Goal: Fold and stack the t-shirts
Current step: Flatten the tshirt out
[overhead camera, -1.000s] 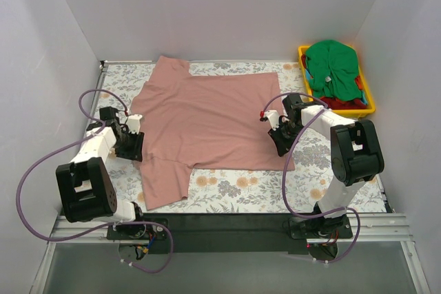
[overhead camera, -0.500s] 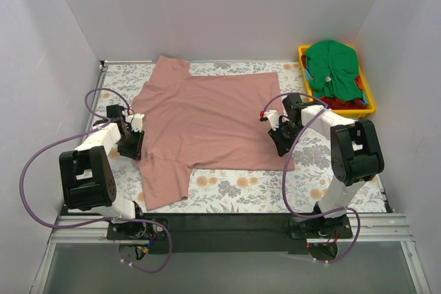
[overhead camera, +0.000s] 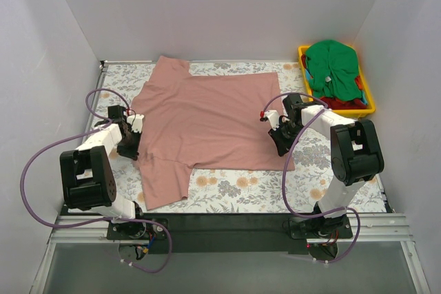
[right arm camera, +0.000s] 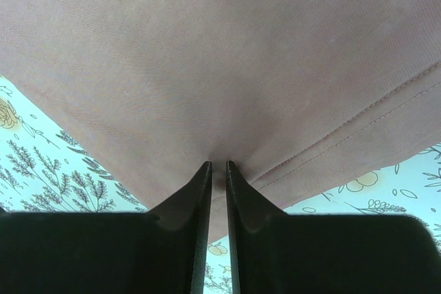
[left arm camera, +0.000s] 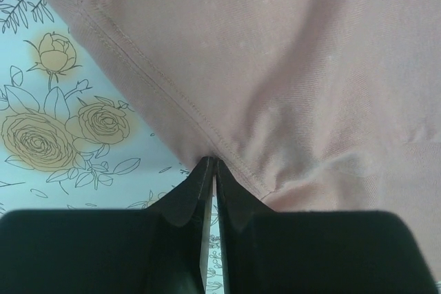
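Dusty pink soft-cloth t-shirt lies spread flat on the floral-patterned table cover, with the left gripper pinched shut on its stitched edge beside the near sleeve and the right gripper closed to a narrow slit on cloth just inside the opposite hem. Both bites look thin, so a lift could let a hem slip free, and uneven pulling could skew the fold. How much cloth each pinch holds is hidden by the fingers, and the bright green shirt bunched in the yellow plastic bin covers most of what lies beneath it.
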You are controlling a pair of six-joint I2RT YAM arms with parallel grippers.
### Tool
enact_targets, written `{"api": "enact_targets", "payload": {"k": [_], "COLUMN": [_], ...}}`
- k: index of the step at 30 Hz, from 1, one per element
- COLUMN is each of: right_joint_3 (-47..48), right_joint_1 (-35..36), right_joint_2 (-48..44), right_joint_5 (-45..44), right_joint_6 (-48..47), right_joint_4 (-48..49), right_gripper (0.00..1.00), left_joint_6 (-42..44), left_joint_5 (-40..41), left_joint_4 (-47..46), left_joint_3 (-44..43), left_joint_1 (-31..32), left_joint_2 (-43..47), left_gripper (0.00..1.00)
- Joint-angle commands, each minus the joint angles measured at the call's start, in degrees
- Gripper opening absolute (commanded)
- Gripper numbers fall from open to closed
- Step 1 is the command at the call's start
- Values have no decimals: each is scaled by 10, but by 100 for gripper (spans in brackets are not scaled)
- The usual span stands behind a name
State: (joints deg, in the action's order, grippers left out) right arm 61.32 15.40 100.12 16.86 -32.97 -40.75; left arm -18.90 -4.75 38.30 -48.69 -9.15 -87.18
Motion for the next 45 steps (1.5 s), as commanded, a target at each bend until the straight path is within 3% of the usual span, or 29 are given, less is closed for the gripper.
{"api": "enact_targets", "payload": {"k": [1, 9, 18, 27, 34, 38, 45], "right_joint_3": [-16, -21, -24, -25, -30, -31, -35], "right_joint_1": [1, 2, 1, 1, 2, 1, 1], "right_joint_2": [22, 20, 18, 22, 24, 26, 27], "right_joint_5": [-4, 0, 0, -1, -5, -8, -13], "right_joint_6": [-5, -4, -5, -5, -7, -8, -7], "right_joint_4": [-11, -8, -7, -3, 1, 2, 6], "right_gripper": [20, 20, 20, 20, 19, 19, 19], "left_joint_6": [-4, -26, -39, -36, -39, -40, -33], "left_joint_5": [15, -17, 18, 65, 71, 76, 99], "left_joint_4": [-6, 46, 20, -7, -20, -12, 12], "left_joint_3": [-3, -56, -28, -5, 8, 1, -15], "left_joint_1": [3, 22, 40, 41, 41, 41, 37], "left_joint_2": [6, 31, 8, -16, -19, -12, 23], "left_gripper": [4, 10, 22, 22, 14, 0, 0]}}
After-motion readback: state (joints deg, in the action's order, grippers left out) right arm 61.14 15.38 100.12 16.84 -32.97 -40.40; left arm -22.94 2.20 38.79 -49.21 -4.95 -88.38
